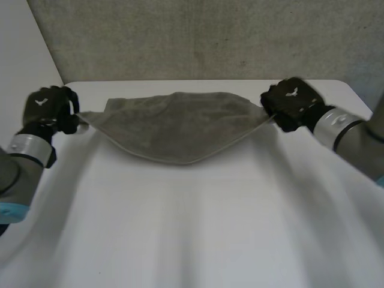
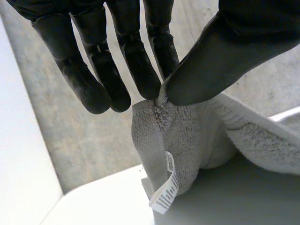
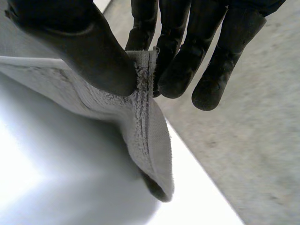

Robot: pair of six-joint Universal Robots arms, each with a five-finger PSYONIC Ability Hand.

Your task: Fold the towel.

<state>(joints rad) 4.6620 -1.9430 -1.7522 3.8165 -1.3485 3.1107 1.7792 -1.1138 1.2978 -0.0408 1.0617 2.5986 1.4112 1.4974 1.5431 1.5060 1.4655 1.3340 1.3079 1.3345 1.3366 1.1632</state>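
Item: one grey terry towel (image 1: 180,129), stretched between two hands over the far part of a white table (image 1: 192,234), roughly 12 o'clock from the table's middle. Its upper edge bows unevenly upward from hand to hand. Its lower hemmed edge sags in a shallow curve, with the lowest point toward 6 o'clock. Whether that low point touches the table cannot be told. Left hand (image 1: 51,108): at about 9 o'clock of the towel, closed in a pinch on the towel's left corner. In its own wrist view the thumb presses the hemmed corner against the fingertips, and the cloth hangs down from that pinch above the table. Right hand (image 1: 291,102): at about 3 o'clock of the towel, likewise closed in a pinch on the right corner. Its wrist view shows the thumb on one face of the folded hem and the fingers on the other, with the cloth drooping beneath. Markings: a small white label (image 2: 166,192) is sewn into the hem just below the left hand's pinch. It carries rows of dark print too fine to read. A white emblem (image 1: 41,101) shaped like a small bird sits on the back of the left hand, and a matching one sits on the right; no lettering is legible. Backdrop: a grey speckled wall (image 1: 210,36) stands behind the table at 12 o'clock.
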